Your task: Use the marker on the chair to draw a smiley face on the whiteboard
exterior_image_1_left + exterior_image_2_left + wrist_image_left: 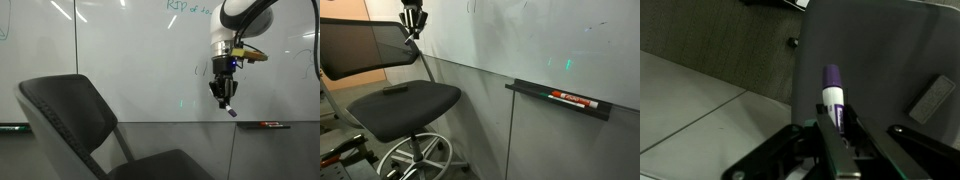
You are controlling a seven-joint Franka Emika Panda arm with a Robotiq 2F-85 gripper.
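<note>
My gripper (836, 113) is shut on the marker (832, 86), a white stick with a purple cap that juts out past the fingers. In both exterior views the gripper (224, 92) (412, 20) hangs in the air just in front of the whiteboard (130, 50) (520, 35), with the marker (231, 111) slanting down from it. Beside the gripper a few faint short strokes (200, 68) show on the board. The chair (70, 115) (405, 105) stands below, and its dark seat (880, 50) lies under the gripper in the wrist view.
Green handwriting (190, 6) runs along the board's top. A tray (560, 100) on the wall holds a red-and-white marker (572, 98) (270, 125). A small grey block (932, 98) (395, 90) lies on the seat. The chair's wheeled base (415, 160) is near the wall.
</note>
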